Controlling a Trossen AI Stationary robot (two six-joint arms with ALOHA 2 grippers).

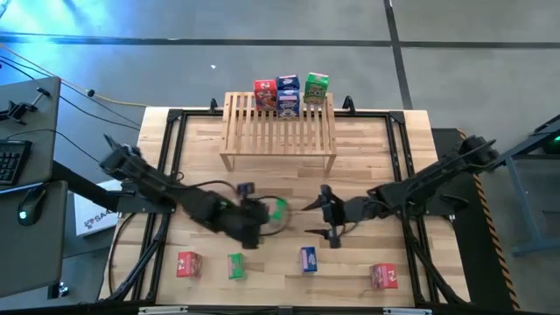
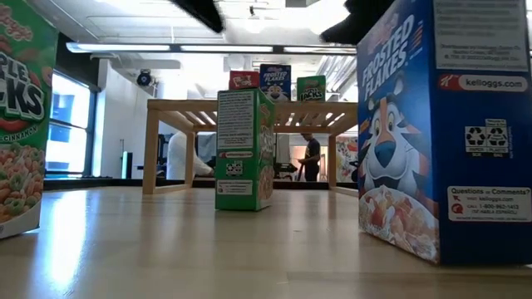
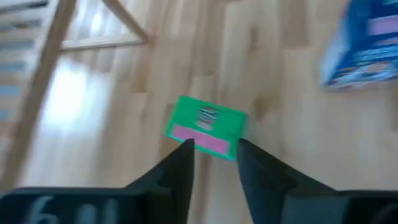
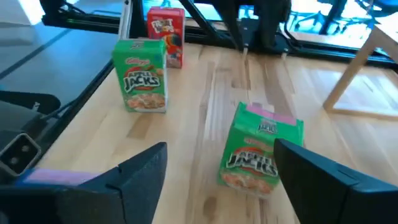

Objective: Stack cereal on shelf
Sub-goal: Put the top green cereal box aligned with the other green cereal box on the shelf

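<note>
On the wooden table (image 1: 385, 157), four cereal boxes (image 1: 290, 92) top the shelf (image 1: 278, 131) upper centre, four wait along the bottom, and the left gripper (image 3: 214, 155), fingers apart, hovers above a green box (image 3: 205, 127) mid-frame while the right gripper (image 4: 217, 168) hangs open nearby.

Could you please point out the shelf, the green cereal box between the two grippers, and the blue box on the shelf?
shelf (image 1: 278, 131): high view, on the slatted top.
green cereal box (image 4: 261, 152): right wrist view, on its printed front.
blue box (image 1: 288, 94): high view, on its front face.

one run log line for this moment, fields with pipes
shelf: four boxes at back edge | left gripper: closing above green box | right gripper: open, facing it | table: four boxes at front
</note>
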